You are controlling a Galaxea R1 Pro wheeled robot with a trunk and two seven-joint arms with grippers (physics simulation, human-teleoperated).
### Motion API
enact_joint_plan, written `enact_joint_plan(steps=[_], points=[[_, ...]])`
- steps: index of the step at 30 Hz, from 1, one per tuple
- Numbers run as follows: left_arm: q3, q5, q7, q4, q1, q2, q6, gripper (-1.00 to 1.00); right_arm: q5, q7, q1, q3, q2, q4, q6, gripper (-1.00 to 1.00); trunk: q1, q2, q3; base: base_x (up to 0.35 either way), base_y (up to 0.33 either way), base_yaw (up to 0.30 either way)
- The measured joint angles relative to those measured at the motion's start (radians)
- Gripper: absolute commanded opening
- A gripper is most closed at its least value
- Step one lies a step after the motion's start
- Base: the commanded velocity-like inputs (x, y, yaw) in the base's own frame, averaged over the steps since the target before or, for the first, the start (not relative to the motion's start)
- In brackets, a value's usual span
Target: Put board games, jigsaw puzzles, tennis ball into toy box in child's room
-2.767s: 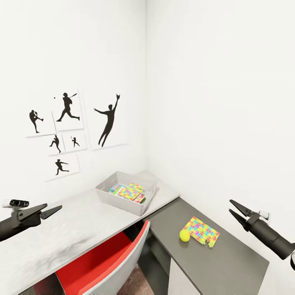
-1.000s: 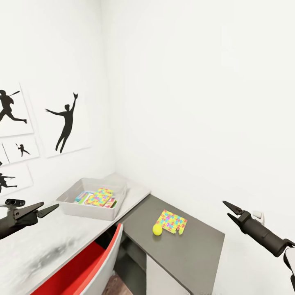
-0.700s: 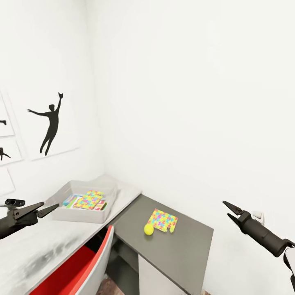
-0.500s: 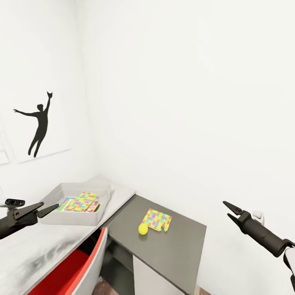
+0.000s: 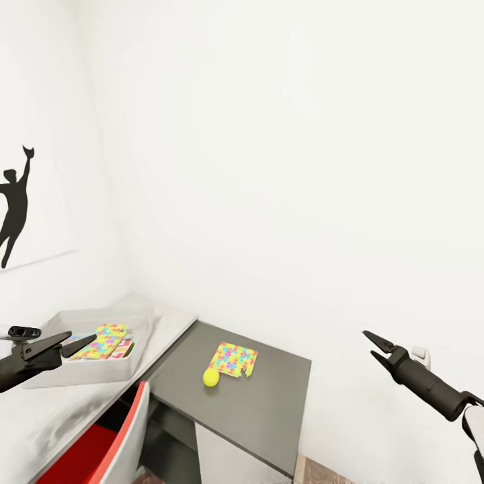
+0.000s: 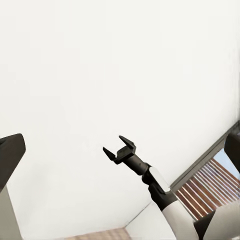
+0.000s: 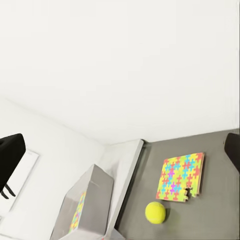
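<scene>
1. Both sets of jaws stand spread and hold nothing: the left gripper (image 5: 75, 345) hangs over the light grey desk top just in front of the toy box (image 5: 128, 366), and the right gripper (image 5: 376, 346) hangs in the air well apart from the dark grey corner section (image 5: 255, 410), on its far side from the box.
2. No writing can be read on anything; the printed covers inside the toy box are too small to make out.
3. One jigsaw puzzle (image 5: 99, 340), a thin sheet of yellow, pink, blue and green interlocking pieces, lies inside the toy box on top of flat colourful game boxes (image 5: 126, 347).
4. A second jigsaw puzzle (image 5: 232, 359) of the same colours lies flat on the dark grey corner section, outside the box, with a notch showing at one edge.
5. Just beside that puzzle rests the small yellow-green tennis ball (image 5: 211, 378), towards the desk's front edge.
6. A red chair (image 5: 101, 450) is tucked under the light grey top below the toy box.
7. On the white wall above the toy box hangs a black silhouette picture (image 5: 15, 205) of a reaching athlete.
</scene>
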Motion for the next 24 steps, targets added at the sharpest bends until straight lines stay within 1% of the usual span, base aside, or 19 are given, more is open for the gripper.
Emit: enact_joint_plan(steps=[16,20,24], points=[[0.005,0.0,0.0,0.0,0.0,0.0,0.0,1.0,0.002,-0.002,0.0,0.006,0.0,0.002,-0.007,1.0,0.0,0.0,-0.009,0.0,0.0,-0.269],[0.006,-0.001,0.0,0.0,0.0,0.0,0.0,1.0,0.005,-0.001,0.0,0.007,0.0,0.002,-0.011,1.0,0.0,0.0,-0.011,0.0,0.053,-0.131],[0.006,0.0,0.0,0.0,0.0,0.0,0.001,1.0,0.008,0.0,0.0,0.007,0.002,0.009,-0.025,1.0,0.0,0.0,-0.012,0.054,0.108,-0.041]])
